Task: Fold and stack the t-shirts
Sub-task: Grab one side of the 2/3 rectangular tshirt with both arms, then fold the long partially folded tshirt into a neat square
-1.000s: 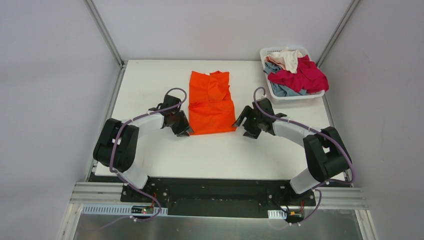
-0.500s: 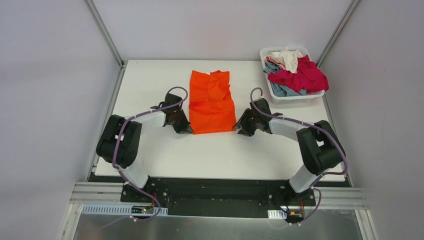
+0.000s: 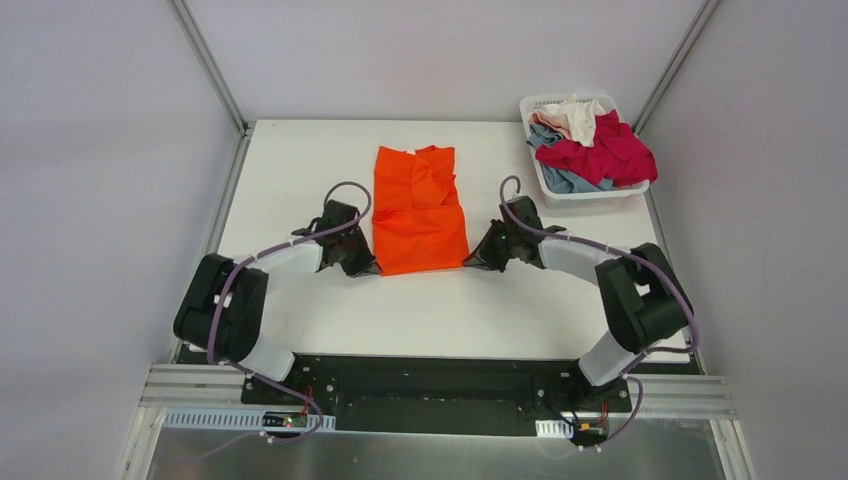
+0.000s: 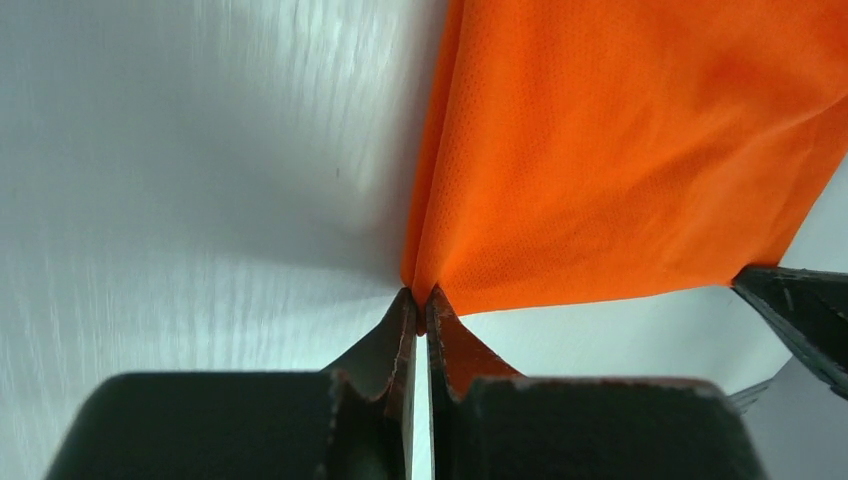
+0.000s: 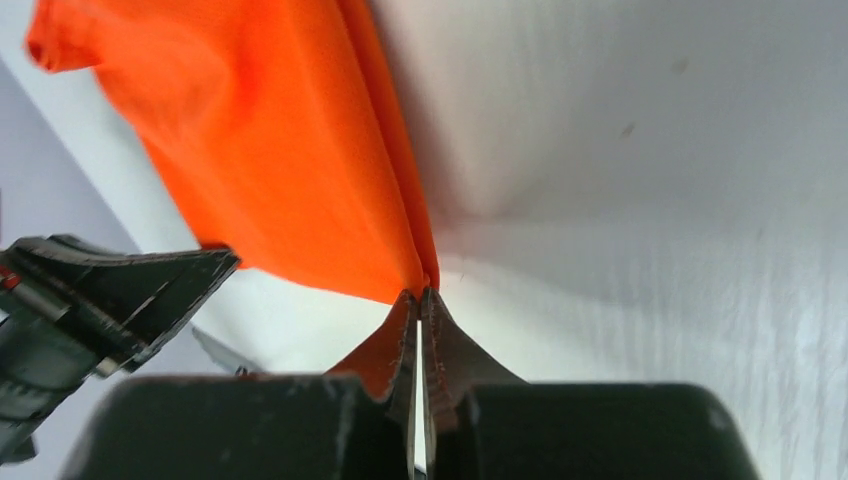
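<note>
An orange t-shirt lies folded lengthwise in the middle of the white table. My left gripper is shut on the shirt's near left corner, and the orange t-shirt rises from my left gripper in the left wrist view. My right gripper is shut on the near right corner; in the right wrist view the orange t-shirt runs up and left from my right gripper. More t-shirts, crimson, grey-blue and cream, lie heaped at the back right.
The heaped shirts fill a white slotted basket at the table's back right corner. Grey walls and metal frame posts close in the table on three sides. Each wrist view shows the other gripper's dark fingers at its edge.
Both grippers have moved in to the shirt's near corners and shut on them. The shirt's near edge has drawn slightly narrower and shifted a little to the left.
</note>
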`<action>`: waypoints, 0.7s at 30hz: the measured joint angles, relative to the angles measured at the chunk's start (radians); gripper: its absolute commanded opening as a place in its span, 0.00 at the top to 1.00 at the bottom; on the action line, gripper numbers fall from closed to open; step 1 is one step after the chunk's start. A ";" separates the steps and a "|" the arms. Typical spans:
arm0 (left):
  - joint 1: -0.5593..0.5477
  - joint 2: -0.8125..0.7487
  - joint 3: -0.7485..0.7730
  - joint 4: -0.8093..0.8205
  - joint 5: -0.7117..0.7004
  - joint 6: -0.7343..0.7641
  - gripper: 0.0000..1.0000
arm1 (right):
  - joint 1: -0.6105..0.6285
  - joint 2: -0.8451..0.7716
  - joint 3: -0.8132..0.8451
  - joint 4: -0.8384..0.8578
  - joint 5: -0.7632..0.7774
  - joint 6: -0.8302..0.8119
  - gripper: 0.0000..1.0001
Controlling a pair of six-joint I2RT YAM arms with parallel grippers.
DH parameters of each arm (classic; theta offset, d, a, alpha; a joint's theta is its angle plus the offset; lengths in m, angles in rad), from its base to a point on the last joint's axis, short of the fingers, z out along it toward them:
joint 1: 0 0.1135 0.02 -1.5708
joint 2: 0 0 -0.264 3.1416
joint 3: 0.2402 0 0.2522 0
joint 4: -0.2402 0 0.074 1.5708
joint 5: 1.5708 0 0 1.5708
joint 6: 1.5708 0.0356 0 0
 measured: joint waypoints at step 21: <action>-0.123 -1.072 -0.219 -0.298 0.005 -0.037 1.00 | 0.057 -0.664 -0.065 -0.491 -0.506 -0.051 1.00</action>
